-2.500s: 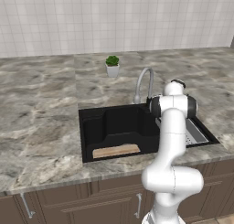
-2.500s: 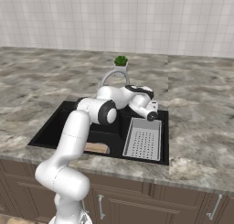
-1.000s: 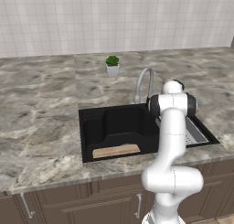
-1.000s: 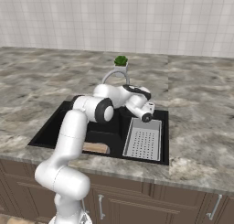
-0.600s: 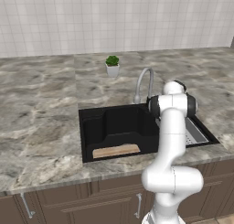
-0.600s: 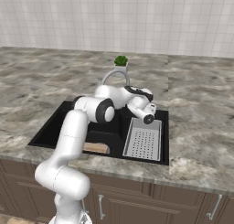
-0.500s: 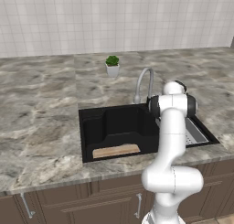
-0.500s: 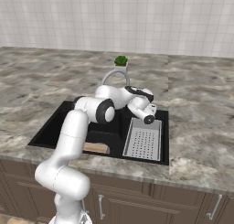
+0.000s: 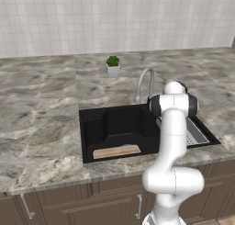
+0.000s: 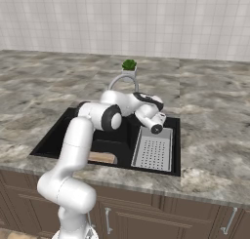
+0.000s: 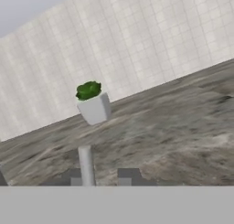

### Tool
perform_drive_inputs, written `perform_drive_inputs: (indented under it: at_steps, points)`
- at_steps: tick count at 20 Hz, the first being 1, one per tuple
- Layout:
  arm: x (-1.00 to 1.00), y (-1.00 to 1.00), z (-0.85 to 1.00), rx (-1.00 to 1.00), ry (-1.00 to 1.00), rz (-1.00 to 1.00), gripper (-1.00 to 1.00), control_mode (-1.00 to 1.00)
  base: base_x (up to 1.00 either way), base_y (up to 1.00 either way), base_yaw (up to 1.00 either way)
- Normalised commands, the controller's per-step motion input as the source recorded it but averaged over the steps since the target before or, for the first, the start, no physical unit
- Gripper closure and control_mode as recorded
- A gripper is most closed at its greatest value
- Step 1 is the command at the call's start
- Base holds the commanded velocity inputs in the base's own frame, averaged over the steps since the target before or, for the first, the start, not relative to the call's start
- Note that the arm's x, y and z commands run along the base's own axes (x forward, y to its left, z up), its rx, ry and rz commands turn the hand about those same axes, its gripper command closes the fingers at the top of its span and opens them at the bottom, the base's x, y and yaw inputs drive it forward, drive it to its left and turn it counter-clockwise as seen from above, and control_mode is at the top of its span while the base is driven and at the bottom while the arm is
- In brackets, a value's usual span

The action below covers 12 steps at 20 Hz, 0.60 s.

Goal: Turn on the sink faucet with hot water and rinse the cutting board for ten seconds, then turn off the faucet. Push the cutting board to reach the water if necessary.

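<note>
- Hand is hovering beside faucet; open or closed, cannot tell
- Risk: glancing off the small handle, leaving cutting board dry in sink

Rectangular black sink basin set in the marble counter, below and left of the hand. Slim silver gooseneck faucet upright at the back rim, arching in a hook over the basin, just ahead of the hand. Thin light tan wooden cutting board flat on the basin floor against the front wall, well apart from the spout.
</note>
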Motion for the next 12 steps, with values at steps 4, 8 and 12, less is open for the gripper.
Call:
perform_drive_inputs:
  at_steps: [4,8,12]
  points:
    - [-0.67,-1.0,0.0,0.1,0.0,-0.01,1.0,-1.0,0.0,0.0,0.0]
    - [-0.71,-1.0,0.0,0.11,0.0,0.0,1.0,-1.0,0.0,0.0,0.0]
    - [-0.73,-1.0,-0.02,0.12,0.0,0.0,1.0,-1.0,0.0,0.0,0.0]
